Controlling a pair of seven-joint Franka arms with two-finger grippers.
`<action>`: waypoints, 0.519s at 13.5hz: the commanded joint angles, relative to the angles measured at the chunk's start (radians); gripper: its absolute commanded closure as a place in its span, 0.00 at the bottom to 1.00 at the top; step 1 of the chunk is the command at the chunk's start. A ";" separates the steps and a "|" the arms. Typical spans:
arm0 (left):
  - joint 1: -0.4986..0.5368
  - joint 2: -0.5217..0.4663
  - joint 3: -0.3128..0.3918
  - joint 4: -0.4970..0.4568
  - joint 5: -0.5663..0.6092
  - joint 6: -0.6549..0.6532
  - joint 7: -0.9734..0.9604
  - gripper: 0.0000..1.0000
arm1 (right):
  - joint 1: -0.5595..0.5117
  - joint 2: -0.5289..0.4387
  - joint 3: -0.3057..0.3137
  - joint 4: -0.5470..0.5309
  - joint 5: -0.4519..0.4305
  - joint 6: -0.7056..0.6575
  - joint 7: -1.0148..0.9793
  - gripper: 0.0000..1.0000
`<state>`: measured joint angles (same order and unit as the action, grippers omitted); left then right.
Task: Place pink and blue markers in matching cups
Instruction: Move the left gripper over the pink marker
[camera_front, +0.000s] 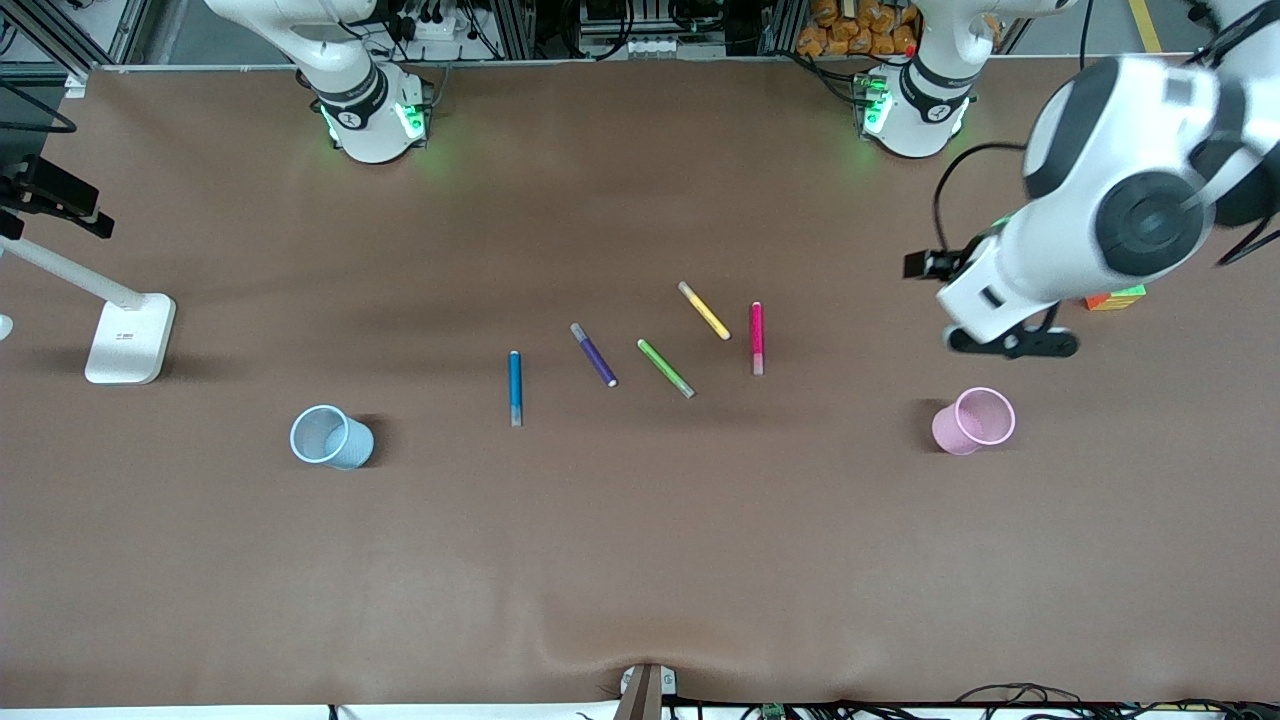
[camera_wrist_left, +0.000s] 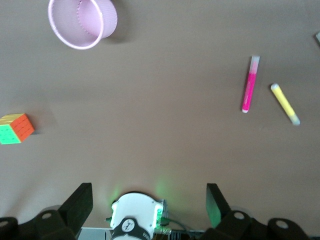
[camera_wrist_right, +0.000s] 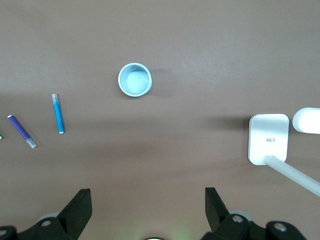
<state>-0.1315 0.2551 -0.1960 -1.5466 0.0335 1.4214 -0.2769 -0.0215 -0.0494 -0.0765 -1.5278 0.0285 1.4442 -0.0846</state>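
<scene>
The pink marker and the blue marker lie flat in the middle of the table. The pale pink cup stands toward the left arm's end, the light blue cup toward the right arm's end. My left gripper is open and empty, up in the air over the table beside the pink cup. Its wrist view shows the gripper, pink cup and pink marker. My right gripper is open and empty, high over the blue cup and blue marker; it is at the left edge of the front view.
A purple marker, a green marker and a yellow marker lie between the blue and pink ones. A colour cube sits under the left arm. A white stand is at the right arm's end.
</scene>
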 joint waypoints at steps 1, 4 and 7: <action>-0.058 0.097 0.001 0.028 -0.018 0.078 -0.105 0.00 | -0.017 0.000 0.012 0.014 0.016 -0.011 0.000 0.00; -0.105 0.202 -0.002 0.026 -0.026 0.204 -0.221 0.00 | -0.017 0.000 0.012 0.014 0.016 -0.011 0.000 0.00; -0.143 0.309 -0.002 0.039 -0.084 0.237 -0.318 0.00 | -0.015 0.000 0.014 0.014 0.016 -0.011 0.000 0.00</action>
<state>-0.2633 0.5052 -0.2000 -1.5459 -0.0243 1.6465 -0.5594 -0.0215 -0.0494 -0.0751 -1.5277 0.0289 1.4442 -0.0846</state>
